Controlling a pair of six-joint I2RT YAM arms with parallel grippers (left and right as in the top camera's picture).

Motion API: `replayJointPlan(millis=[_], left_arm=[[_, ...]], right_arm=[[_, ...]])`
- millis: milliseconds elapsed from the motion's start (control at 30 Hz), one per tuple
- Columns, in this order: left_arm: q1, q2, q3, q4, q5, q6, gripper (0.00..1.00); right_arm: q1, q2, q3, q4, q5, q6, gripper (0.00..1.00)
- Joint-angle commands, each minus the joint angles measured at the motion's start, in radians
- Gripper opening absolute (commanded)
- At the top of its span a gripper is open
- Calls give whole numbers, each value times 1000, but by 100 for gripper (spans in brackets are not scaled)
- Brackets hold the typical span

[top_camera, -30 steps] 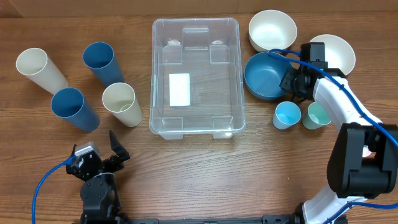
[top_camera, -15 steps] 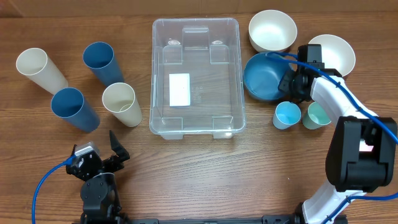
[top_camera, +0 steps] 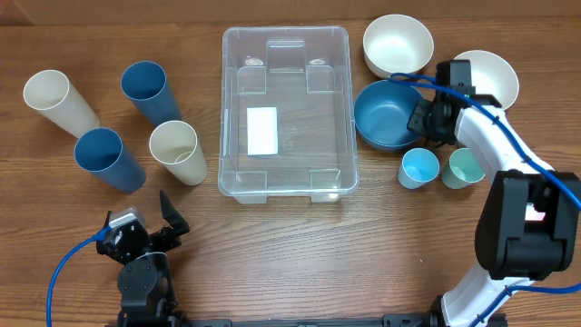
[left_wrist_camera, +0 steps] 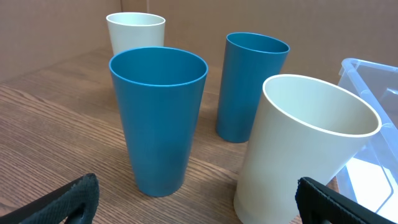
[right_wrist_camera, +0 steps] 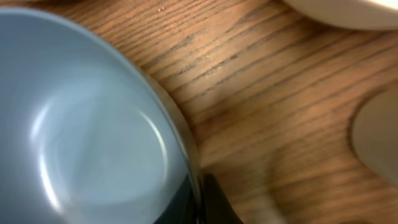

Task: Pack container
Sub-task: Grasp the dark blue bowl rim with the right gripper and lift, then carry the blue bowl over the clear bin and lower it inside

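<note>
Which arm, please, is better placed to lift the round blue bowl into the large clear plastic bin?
Right. The right gripper straddles the rim of the round blue bowl beside the clear plastic bin; the left gripper sits open near the cups left of the bin.

Right arm (top_camera: 486, 145) white-shelled, joints black; blue cable (top_camera: 410, 77) strung along it. Left arm (top_camera: 143, 277) black, second blue cable (top_camera: 62, 263) attached; left gripper (left_wrist_camera: 199, 199) black-fingered.

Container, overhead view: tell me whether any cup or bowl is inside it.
No, the container shows only its white label on a bare base.
</note>
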Motion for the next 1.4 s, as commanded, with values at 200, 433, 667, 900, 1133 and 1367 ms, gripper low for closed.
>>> replayJointPlan(millis=[200,433,667,900,1133,1367], left_arm=[[5,-5,-2,0,-19,20,100],[5,-5,-2,0,-19,20,100],[5,-5,-2,0,-19,20,100],[5,-5,-2,0,-19,20,100],[5,-5,-2,0,-19,20,100],[5,-5,-2,0,-19,20,100]], right_arm=[[-3,-114,264,-172,40,-48,4],[0,-248,365,-188,-84,-121,4],[90,-329,377,-97,-304,-188,4],[267,-231,377,0,-282,-183,4],[394,-50,377,108,-209,-170,4],[427,90,377,215,-152,-127,4]])
